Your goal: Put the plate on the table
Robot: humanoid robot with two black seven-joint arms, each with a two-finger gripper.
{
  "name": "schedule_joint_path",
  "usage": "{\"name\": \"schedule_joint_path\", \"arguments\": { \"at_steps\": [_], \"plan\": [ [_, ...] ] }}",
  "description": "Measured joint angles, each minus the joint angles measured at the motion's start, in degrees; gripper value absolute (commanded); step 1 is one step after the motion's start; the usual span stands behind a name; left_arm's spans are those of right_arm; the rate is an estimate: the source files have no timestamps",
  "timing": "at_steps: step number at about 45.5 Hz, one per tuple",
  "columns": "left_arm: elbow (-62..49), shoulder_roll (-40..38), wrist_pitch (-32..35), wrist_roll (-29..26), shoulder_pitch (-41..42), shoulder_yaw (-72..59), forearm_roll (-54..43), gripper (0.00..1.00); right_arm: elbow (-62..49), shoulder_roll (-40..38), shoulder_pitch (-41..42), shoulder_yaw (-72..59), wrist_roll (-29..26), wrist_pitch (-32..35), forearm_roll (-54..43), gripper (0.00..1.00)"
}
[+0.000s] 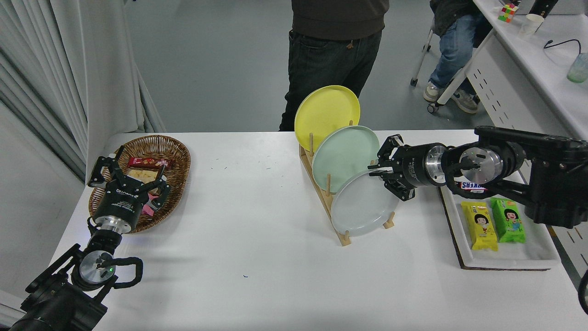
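Observation:
The light grey plate (pixel 360 207) stands tilted in the front slot of a wooden rack (pixel 342 239) on the white table (pixel 257 230). A mint green plate (pixel 342 156) and a yellow plate (pixel 324 112) stand behind it in the same rack. My right gripper (pixel 385 172) comes in from the right and is open at the grey plate's upper right rim, one finger above the edge and one below. I cannot tell whether the fingers touch it. My left gripper (pixel 131 177) is parked open at the lower left, over a basket.
A wicker basket (pixel 177 151) with snacks sits at the left. A white tray (pixel 505 257) with snack packs and a chocolate bar sits at the right, under my right arm. A person (pixel 330 55) stands at the far edge behind the rack. Another sits at the top right.

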Motion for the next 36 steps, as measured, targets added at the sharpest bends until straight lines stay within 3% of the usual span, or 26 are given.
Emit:
{"name": "schedule_joint_path", "arguments": {
  "at_steps": [36],
  "plan": [
    [0.00,0.00,0.00,0.00,0.00,0.00,0.02,0.98,0.82,-0.78,-0.13,0.00,-0.06,-0.01,0.77,0.11]
  ]
}}
